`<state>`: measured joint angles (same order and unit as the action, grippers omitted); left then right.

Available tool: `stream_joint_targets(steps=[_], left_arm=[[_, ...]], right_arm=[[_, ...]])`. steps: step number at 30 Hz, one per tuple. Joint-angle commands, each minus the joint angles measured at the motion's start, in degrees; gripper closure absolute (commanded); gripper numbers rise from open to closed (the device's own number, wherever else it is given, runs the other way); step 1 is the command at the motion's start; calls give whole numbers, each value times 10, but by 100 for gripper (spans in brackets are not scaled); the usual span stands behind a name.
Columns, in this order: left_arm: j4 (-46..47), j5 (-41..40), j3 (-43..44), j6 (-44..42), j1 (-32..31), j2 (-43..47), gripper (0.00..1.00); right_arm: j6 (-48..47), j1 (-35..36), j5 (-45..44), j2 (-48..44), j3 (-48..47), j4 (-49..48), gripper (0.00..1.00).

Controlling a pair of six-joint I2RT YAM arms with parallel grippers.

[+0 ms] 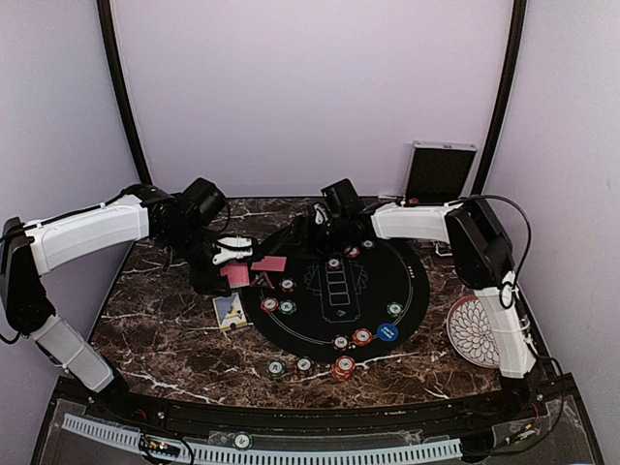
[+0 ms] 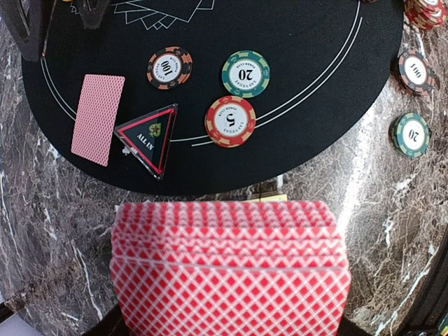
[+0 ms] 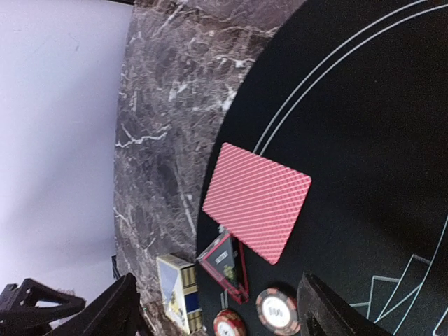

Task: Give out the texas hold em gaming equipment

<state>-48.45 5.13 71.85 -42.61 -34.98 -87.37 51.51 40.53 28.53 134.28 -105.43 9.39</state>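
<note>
Left gripper: my jaws are wide, clamped on the deck. The red backs face up, slightly fanned. I hold it over the table, just off the left rim of the mat.

Right gripper: my jaws stand wide with nothing between them. The fingers hang above the mat's left part.

1 card: face down, flat on the mat near its left rim, touching neither gripper.

1 marker: a black triangle with a red border, lettered "ALL IN". It lies on the mat just beside the card.

3 chips near the marker, all flat on the mat: 100 chip, green 20 chip, red 5 chip.

3 discs: at the mat's far side, too small to tell apart.

1 button: blue, at the mat's near rim, beside 2 rim chips.

1 green chip: on the mat's right side.

Off the mat, on the near table: 2 loose chips and 1 red stack.

1 box: on the table, left of the mat.

1 plate: white, patterned, at the table's right edge.

1 case: standing open at the far right corner.
</note>
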Motion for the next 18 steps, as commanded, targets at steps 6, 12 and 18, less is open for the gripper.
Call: stream_joint_targets(steps=[6,12,18], left_arm=[[-2,16,22,12,2,5,87],[-8,26,42,20,2,-1,87],[-14,30,52,23,2,-5,87]], right_arm=[[90,29,111,-128,179,-201,17],[156,65,135,-145,243,-306,16],[191,86,149,-137,239,-356,16]])
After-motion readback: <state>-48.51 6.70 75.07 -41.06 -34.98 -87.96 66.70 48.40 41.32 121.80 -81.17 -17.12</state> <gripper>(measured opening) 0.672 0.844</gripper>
